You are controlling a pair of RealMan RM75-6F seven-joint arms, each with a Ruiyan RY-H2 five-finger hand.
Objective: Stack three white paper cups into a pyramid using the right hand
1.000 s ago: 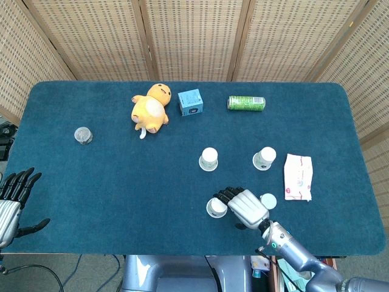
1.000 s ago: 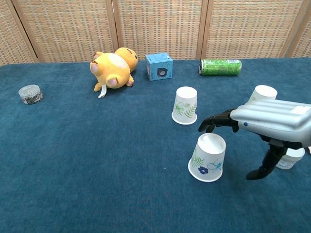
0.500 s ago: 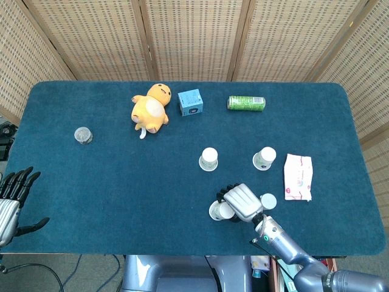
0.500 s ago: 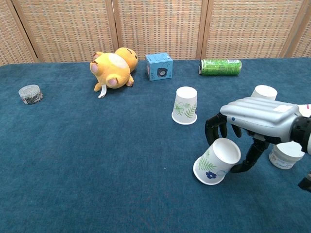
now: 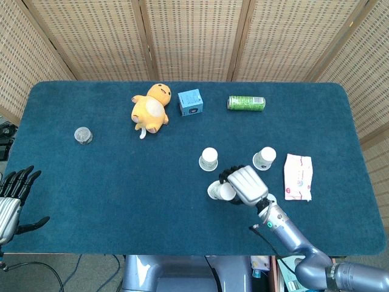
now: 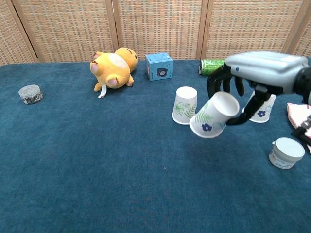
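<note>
Right hand [image 6: 252, 73] grips a white paper cup [image 6: 213, 115] near its closed end, fingers curled over it and thumb underneath, and carries it tilted with its mouth pointing down-left, clear of the blue table [image 6: 97, 160]. A second ago that cup stood upside down on the cloth at the near side, the hand just reaching it; half a second ago it was tipped over in the grip; now it has been lifted and brought farther in. It hangs between the two other upturned cups, the left cup [image 6: 185, 105] just beside it and the right cup [image 6: 262, 110] partly hidden behind the thumb (those two stand too far apart to hold a cup on top). So the pick is done and building the pyramid is what remains. Left hand [image 5: 12, 196] rests at the near left edge, fingers spread, holding nothing.
</note>
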